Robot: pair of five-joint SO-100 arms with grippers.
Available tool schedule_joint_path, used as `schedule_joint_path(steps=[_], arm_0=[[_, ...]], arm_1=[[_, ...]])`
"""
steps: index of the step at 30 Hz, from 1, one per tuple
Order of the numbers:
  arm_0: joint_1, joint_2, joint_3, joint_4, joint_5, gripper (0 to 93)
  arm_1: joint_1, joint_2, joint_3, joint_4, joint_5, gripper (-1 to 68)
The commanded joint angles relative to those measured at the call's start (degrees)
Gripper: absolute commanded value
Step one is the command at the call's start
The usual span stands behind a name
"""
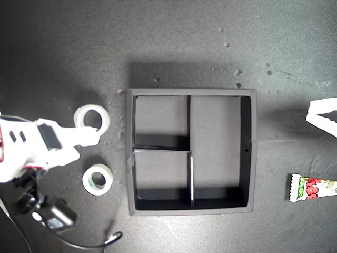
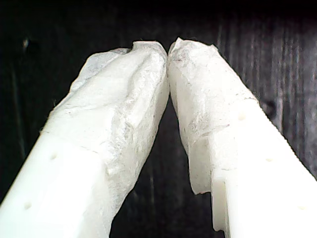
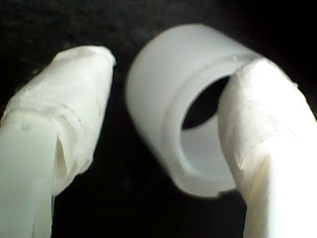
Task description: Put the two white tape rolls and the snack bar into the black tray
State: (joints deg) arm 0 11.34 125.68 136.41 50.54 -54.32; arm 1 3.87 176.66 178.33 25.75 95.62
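Two white ring-shaped tape rolls lie on the dark counter, outside the square black divided tray (image 1: 249, 153).
My second gripper (image 3: 163, 99) straddles the wider roll's (image 1: 92, 117) wall, jaws parted; smaller roll (image 1: 98, 179) nearby; my first gripper (image 2: 167, 49) has its jaws closed, empty; green-white-red wrapped snack bar (image 1: 313, 187) at the exterior view's right.

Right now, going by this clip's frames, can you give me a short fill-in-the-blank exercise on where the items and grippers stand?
1. The black tray holds ____ of the task items.
2. My second gripper has one finger through the hole of a ____.
3. My first gripper has its fingertips ____ with nothing between them.
4. The snack bar lies at the exterior view's ____ edge.

Missing words: none; white tape roll; together; right
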Motion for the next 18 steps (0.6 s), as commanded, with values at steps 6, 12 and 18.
schedule_joint_path(steps=[6, 12, 18], arm_0=[[-3.87, -4.48, -3.08, 0.00, -0.44, 16.2], [-5.89, -12.48, -6.06, -0.62, -0.53, 13.9], [-9.40, -18.72, -13.18, 2.72, -1.76, 0.2]], arm_1=[[-6.33, 0.44, 0.70, -2.72, -13.10, -0.3], [-9.93, 0.44, 0.62, -9.40, -24.70, -0.2], [-9.76, 0.35, -8.79, -5.19, -49.83, 2.7]])
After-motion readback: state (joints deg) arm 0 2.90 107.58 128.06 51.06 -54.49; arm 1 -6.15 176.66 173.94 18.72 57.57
